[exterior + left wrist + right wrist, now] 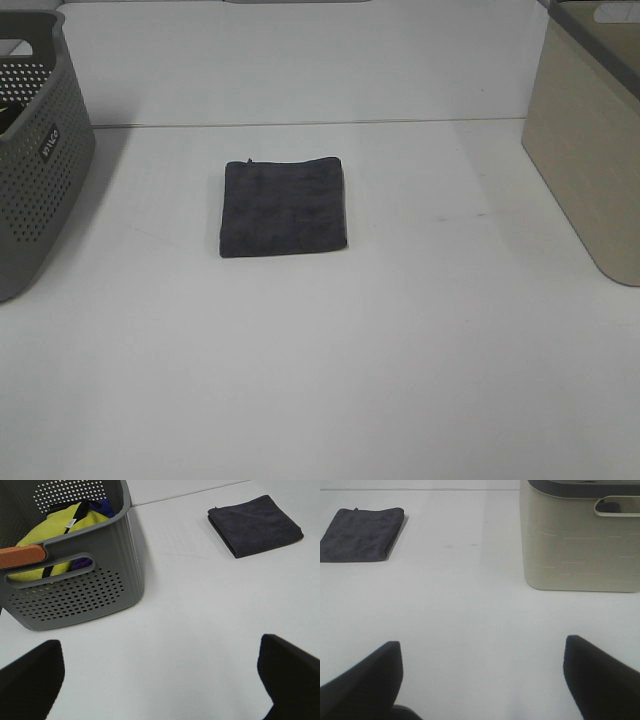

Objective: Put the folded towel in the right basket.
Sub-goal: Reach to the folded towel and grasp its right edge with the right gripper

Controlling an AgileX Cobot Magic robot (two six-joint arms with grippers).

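Exterior high shows the towel (284, 206) lying flat on the counter (400, 350), free for grasping, well apart from the right basket (585, 170). Spread wide and empty: left pincer (160, 680), right pincer (482, 677).

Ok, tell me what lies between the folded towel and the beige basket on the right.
Only bare white table, with two faint marks, lies between the towel and the beige basket; the exterior high view shows it.

Towel (284, 207) and basket (585, 165).
The dark grey towel lay flat and square; the beige basket stood upright, well apart to its right.
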